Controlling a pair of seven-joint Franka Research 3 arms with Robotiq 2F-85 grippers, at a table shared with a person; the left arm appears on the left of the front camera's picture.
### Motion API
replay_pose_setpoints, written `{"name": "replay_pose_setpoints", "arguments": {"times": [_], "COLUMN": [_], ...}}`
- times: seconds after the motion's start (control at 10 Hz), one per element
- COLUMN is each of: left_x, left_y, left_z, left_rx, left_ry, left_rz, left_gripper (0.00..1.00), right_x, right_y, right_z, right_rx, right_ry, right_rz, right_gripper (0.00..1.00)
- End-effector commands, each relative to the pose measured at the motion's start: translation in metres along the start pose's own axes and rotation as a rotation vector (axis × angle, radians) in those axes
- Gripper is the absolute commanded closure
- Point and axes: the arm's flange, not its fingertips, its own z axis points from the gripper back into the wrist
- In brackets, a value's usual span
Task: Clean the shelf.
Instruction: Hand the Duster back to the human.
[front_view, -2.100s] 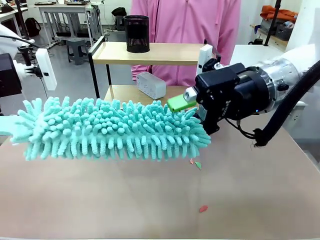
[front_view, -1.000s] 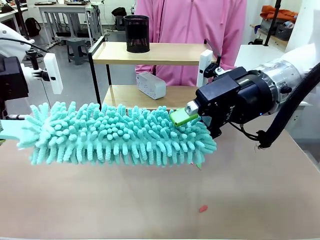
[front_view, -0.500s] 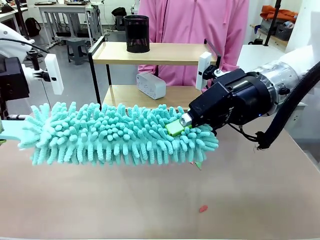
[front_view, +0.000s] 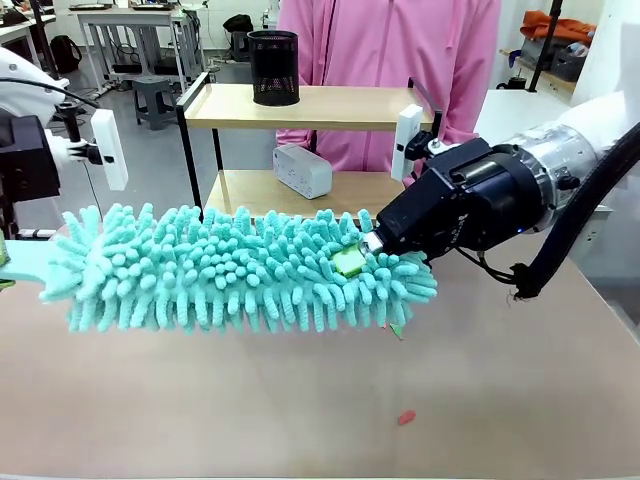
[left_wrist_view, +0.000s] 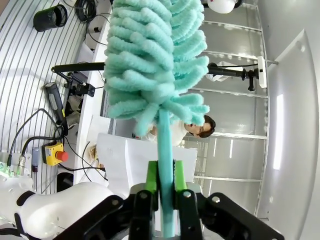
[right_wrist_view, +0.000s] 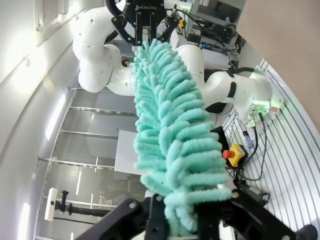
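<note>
The shelf (front_view: 330, 106) stands at the table's far side, two light boards in a black frame. A long teal chenille duster (front_view: 240, 268) hangs level above the table in front of it. My left gripper (left_wrist_view: 165, 172) is shut on the duster's thin teal handle (left_wrist_view: 164, 145). From the right, my right gripper (front_view: 352, 258) reaches into the fluffy right end, one green pad (front_view: 349, 263) showing among the fibres. In the right wrist view the duster (right_wrist_view: 170, 130) runs away from between the black fingers (right_wrist_view: 155, 220), which press on its tip.
A black mesh cup (front_view: 273, 67) stands on the shelf's top board and a white box (front_view: 302, 170) on the lower one. A person in a pink top (front_view: 385, 45) stands behind the shelf. Small red scraps (front_view: 406, 417) lie on the brown tabletop (front_view: 500, 380).
My right gripper has moved slightly down and closed on the duster's right end. The duster has shifted slightly to the right.
</note>
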Motion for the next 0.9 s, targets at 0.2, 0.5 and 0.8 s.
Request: {"name": "replay_pose_setpoints", "arguments": {"times": [0.2,0.5,0.8], "left_x": [0.001,-0.008,-0.033], "left_y": [-0.008,-0.004,0.024], "left_z": [0.009,0.035,0.083], "left_rx": [-0.026,0.001,0.025], "left_ry": [-0.041,-0.225,-0.497], "left_rz": [-0.027,-0.022,0.079], "left_gripper": [0.0,0.0,0.0], "right_x": [0.004,0.002,-0.005], "right_y": [0.0,0.0,0.008], "right_z": [0.003,0.012,0.04], "right_rx": [-0.001,-0.008,-0.003], "right_ry": [0.019,0.002,-0.078], "right_rz": [0.02,0.02,0.042], "right_gripper": [1.0,1.0,1.0]}}
